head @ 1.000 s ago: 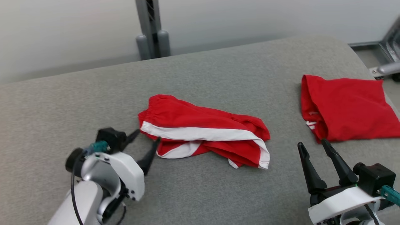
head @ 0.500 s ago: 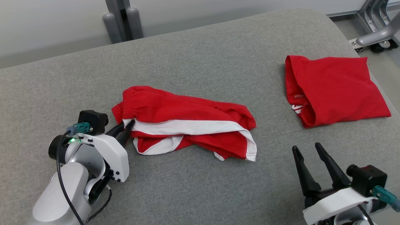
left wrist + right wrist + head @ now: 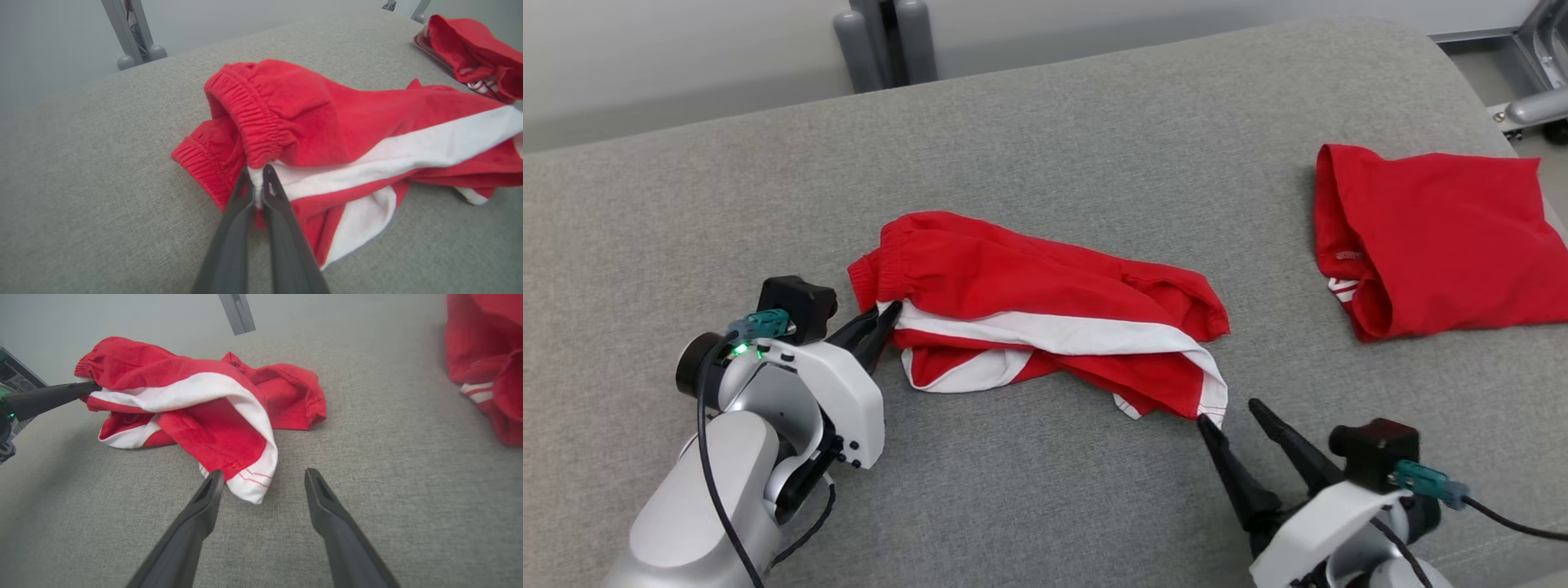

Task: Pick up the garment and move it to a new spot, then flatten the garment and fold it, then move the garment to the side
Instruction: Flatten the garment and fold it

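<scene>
The red shorts with white stripes [image 3: 1045, 327] lie crumpled near the middle of the gray fabric-covered tabletop [image 3: 1094, 147]. The left end effector [image 3: 889, 317] is clamped on them at their left end. In the left wrist view its fingers [image 3: 241, 196] pinch a bit of white cloth just under the gathered elastic waistband. The right end effector [image 3: 1227, 412] stands with its fingers wide apart at the opposite end, holding nothing. The white-edged hem corner lies just in front of the gap between the tips, nearer one finger; whether it touches I cannot tell. The shorts' long axis runs left to right across the tabletop, with the waistband toward the robot's left and the leg hem toward its right, slanting slightly nearer the robot there. A second red garment [image 3: 1437, 245], folded, lies well apart at the far right.
</scene>
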